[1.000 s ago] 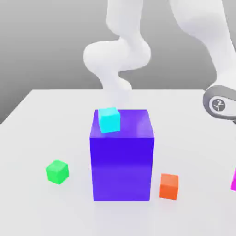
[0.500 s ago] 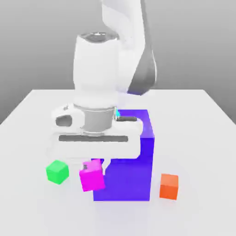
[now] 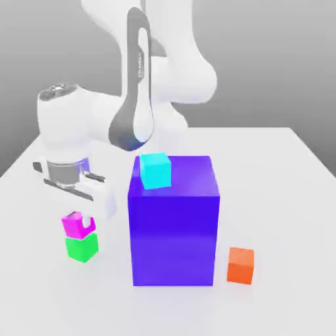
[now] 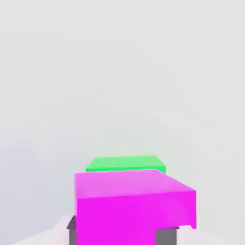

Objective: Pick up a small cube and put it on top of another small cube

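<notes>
The small magenta cube (image 3: 71,228) rests on top of the small green cube (image 3: 82,248), at the exterior view's left of the big blue-violet block. The two are stacked nearly square, with the magenta one turned a little. My gripper (image 3: 79,220) points down directly over the stack, its tips at the magenta cube's level. From the hand view the magenta cube (image 4: 134,201) is close up, and the green cube (image 4: 125,163) peeks out from under its far edge.
A big blue-violet block (image 3: 174,230) stands mid-table with a cyan small cube (image 3: 155,170) on its top. An orange small cube (image 3: 241,265) lies at the block's lower right. The white table (image 3: 282,216) stretches around them.
The arm swept from the exterior view's right across to the left, carrying the magenta cube. The cube hung beside the green cube half a second ago and now sits on it.
</notes>
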### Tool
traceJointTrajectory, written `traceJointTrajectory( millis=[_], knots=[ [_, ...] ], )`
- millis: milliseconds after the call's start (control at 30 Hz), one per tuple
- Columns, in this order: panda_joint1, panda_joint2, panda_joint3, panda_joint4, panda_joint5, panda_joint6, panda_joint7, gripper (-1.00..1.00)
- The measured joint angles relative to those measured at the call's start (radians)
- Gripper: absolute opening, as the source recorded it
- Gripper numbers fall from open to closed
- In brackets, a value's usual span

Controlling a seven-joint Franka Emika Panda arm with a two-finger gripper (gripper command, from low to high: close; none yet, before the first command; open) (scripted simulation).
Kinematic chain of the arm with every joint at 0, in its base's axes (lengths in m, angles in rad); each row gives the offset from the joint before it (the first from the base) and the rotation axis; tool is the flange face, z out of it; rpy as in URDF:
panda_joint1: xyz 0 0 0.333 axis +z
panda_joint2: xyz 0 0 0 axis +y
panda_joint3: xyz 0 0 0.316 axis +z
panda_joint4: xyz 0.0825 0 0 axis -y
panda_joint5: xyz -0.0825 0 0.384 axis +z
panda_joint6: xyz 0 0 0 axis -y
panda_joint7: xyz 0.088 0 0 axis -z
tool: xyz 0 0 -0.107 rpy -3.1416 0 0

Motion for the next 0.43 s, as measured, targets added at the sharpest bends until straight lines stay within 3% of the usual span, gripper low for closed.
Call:
traceJointTrajectory(
  millis=[200,433],
  knots=[
    [-0.007,0.004,0.003,0.0,0.002,0.004,-0.002,1.0],
    [-0.046,-0.216,0.017,-0.01,-0.098,-0.204,0.067,1.0]
  ],
)
